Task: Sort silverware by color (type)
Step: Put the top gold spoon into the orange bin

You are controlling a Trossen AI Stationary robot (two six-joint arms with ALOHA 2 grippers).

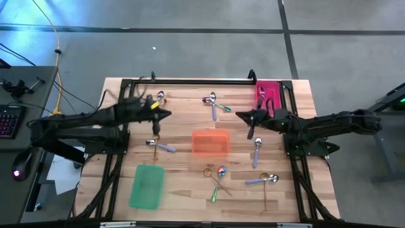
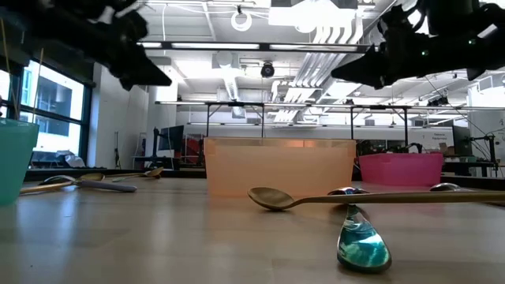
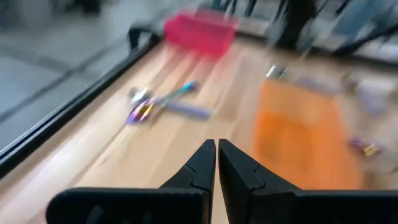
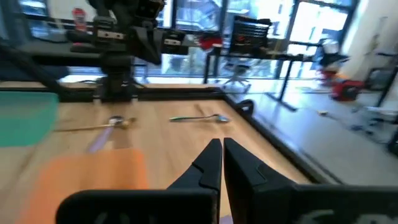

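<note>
Both arms hover above the table with their fingers together and nothing between them. My left gripper [image 1: 168,114] [image 3: 217,148] is left of the orange tray [image 1: 210,143]. My right gripper [image 1: 238,115] [image 4: 222,146] is just beyond that tray's right far corner. Spoons lie flat on the wood. One crossed pair [image 1: 214,103] [image 3: 163,104] sits between the two grippers. A purple-handled spoon [image 1: 159,145] lies below my left gripper. Another spoon [image 1: 257,151] lies right of the orange tray. A gold and rainbow cluster [image 1: 218,179] [image 2: 359,237] is near the front edge.
The green tray [image 1: 147,185] stands at the near left. The pink tray [image 1: 268,95] at the far right holds a purple spoon. More cutlery lies at the far left [image 1: 159,98] and near right [image 1: 266,181]. Black frame rails [image 1: 190,81] border the table.
</note>
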